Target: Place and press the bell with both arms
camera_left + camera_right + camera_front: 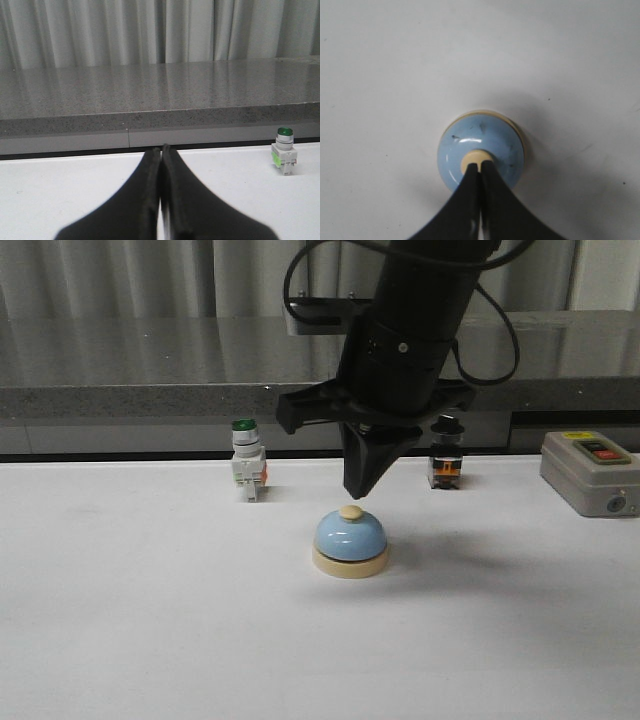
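The bell (350,543), a light-blue dome on a cream base with a cream knob (350,512), stands on the white table near the middle. My right gripper (357,495) points straight down, shut and empty, with its tip just above the knob and a small gap showing. In the right wrist view the shut gripper (479,164) lines up over the knob (476,157) of the bell (475,136). My left gripper (160,148) is shut and empty, well above the table; it shows only in the left wrist view, and the bell does not show there.
A green-capped white switch (247,460) stands behind the bell to the left, also in the left wrist view (284,157). A small black switch (445,462) stands behind to the right. A grey box with a red button (592,472) sits at the far right. A grey ledge runs along the back.
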Tool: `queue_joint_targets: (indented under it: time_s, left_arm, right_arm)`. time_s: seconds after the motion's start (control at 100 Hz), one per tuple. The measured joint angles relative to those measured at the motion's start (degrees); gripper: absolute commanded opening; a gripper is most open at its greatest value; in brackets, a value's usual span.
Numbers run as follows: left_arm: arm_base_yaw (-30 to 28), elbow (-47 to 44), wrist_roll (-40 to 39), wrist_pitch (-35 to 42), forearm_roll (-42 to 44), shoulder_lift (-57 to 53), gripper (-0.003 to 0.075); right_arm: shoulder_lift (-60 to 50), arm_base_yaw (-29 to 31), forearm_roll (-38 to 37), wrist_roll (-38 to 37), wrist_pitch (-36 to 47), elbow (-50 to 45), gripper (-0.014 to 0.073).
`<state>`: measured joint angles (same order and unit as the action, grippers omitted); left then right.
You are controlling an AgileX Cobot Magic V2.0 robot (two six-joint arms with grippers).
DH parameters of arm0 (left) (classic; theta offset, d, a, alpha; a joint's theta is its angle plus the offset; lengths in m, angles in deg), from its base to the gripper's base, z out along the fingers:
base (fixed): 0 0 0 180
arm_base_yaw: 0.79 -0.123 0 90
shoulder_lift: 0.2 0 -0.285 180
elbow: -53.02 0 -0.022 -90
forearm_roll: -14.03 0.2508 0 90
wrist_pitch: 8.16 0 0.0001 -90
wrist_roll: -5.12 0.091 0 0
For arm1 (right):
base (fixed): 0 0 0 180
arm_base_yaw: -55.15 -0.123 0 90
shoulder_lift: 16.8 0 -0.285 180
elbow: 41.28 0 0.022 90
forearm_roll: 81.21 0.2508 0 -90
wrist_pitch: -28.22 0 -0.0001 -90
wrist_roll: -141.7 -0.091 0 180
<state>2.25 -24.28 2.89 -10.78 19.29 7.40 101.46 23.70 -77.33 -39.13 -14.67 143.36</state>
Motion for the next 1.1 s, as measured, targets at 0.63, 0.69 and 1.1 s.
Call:
queue_joint_targets:
  time_s: [0.63, 0.69, 1.1]
  left_arm:
    - [0.0, 0.0, 0.0, 0.04, 0.0, 0.0, -0.002]
    - [0.0, 0.0, 0.0, 0.04, 0.0, 0.0, -0.002]
    - [0.0, 0.0, 0.0, 0.04, 0.0, 0.0, -0.0019]
  right_arm:
    - [-0.15, 0.0, 0.22, 0.0, -1.58, 0.45, -0.006]
    - [-1.95, 0.0, 0.22, 0.0, -1.81, 0.45, -0.006]
    - [-18.42, 7.01, -1.84, 0.0, -2.29, -5.25, -0.006]
